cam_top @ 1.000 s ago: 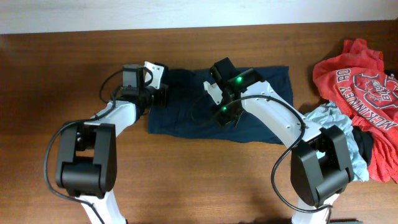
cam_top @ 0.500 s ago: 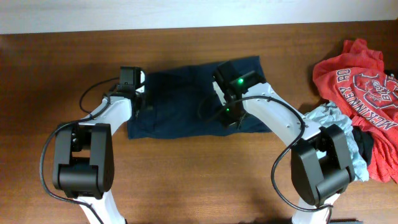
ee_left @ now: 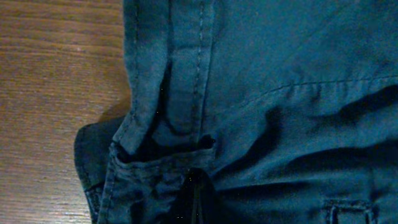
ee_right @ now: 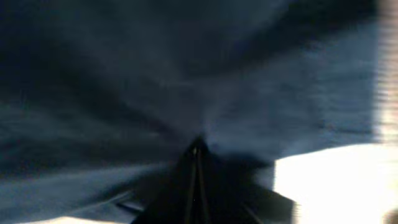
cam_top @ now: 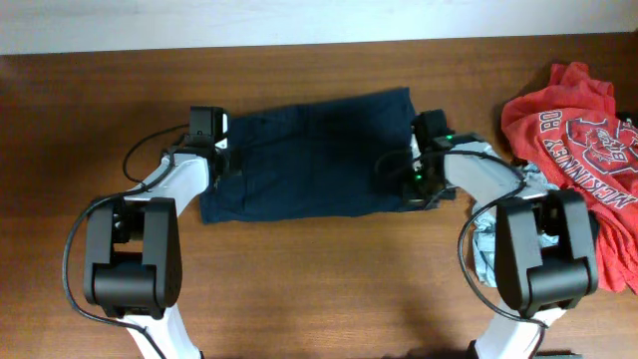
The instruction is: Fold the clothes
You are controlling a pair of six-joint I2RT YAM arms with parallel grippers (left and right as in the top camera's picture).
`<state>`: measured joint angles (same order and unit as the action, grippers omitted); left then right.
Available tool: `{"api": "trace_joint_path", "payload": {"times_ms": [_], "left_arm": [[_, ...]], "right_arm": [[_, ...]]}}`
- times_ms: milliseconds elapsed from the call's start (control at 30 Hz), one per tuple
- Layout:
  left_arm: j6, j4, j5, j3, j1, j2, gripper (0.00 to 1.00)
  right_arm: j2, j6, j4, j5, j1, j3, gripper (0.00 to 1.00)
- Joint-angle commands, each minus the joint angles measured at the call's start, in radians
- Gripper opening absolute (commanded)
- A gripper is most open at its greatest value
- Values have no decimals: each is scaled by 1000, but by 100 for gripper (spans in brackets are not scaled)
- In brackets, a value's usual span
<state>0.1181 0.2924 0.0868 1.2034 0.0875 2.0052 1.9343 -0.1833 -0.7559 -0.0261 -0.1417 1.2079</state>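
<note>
The left end effector [ee_left: 196,186] is pinched tight on the left end of the clothes [cam_top: 309,160]. The right end effector [ee_right: 196,152] is pinched tight on the right end. The clothes lie flat on the surface [cam_top: 319,279] between them, long way left to right. I think both arms are just as near.

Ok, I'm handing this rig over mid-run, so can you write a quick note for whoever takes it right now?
Grippers: the left gripper is shut on the navy shorts at their left edge; the right gripper is shut on their right edge.
Things: the shorts lie folded in half lengthwise on the table between the arms; a red shirt lies at the far right.
Done: shorts folded in half.
Left: the remaining folds.
</note>
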Motion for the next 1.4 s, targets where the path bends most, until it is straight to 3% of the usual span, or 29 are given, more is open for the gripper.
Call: {"api": "trace_joint_path", "payload": {"times_ms": [0, 400, 600, 667, 700, 733, 767, 933, 1100, 1367], "left_arm": [[13, 68, 76, -48, -61, 54, 0], [-2, 146, 76, -36, -160, 26, 0], [-2, 245, 66, 11, -203, -156, 1], [-2, 287, 28, 15, -217, -232, 9], [-2, 309, -9, 15, -222, -264, 20], [-1, 343, -58, 15, -230, -302, 50], [2, 369, -103, 15, -235, -323, 62], [0, 467, -336, 9, -241, -335, 68], [1, 492, -537, -96, -248, -333, 96], [-6, 392, -597, -220, -358, -328, 99]], "right_arm": [[35, -13, -68, 148, 64, -54, 4], [31, -36, -154, 169, 77, -53, 4], [-58, -31, -159, 105, 77, -53, 4], [-94, -31, -160, 105, 77, -53, 4], [-122, -31, -161, 96, 77, -53, 4], [-146, -9, -160, 65, 77, -53, 4], [-163, 10, -160, 35, 77, -53, 4], [-187, 37, -151, -46, 76, -53, 5], [-187, 71, -146, -80, 76, -53, 9], [-187, 72, -137, -102, 76, -53, 9]]}}
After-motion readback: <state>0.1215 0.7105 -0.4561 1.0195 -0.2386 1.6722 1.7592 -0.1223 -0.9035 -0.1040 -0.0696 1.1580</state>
